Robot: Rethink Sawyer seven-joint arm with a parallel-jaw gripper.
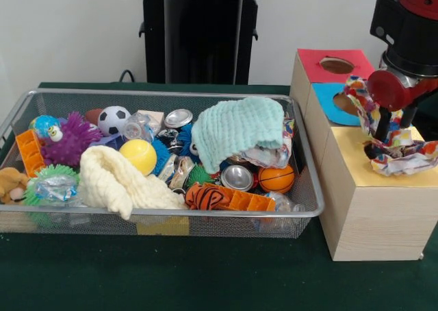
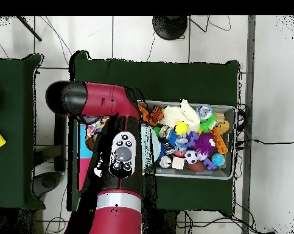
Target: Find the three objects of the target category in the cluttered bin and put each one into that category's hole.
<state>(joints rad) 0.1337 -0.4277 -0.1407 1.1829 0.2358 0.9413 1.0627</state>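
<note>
Wire mesh formed the bin (image 1: 309,188), which sat on a dark green table (image 1: 205,277) and was crowded with toys and scraps. Just beside the bin stood a pale wooden box (image 1: 373,215) with three coloured tops, red, blue and yellow; the red top had a hole (image 1: 337,66). Above the box's yellow top hung the gripper (image 1: 380,134), with a crumpled, multicoloured wrapper (image 1: 400,153) bunched around it and draped onto the yellow surface; whether the fingers were pinching it could not be told. Inside the bin, a mint green cloth (image 1: 238,127) lay heaped toward the box end, a cream cloth (image 1: 120,181) sprawled along the front wall, and a yellow ball (image 1: 139,155), a small basketball (image 1: 276,179), a soccer ball (image 1: 113,119) and a crushed can (image 1: 237,177) lay among them. Seen from overhead, the red arm (image 2: 109,100) covered most of the box.
</note>
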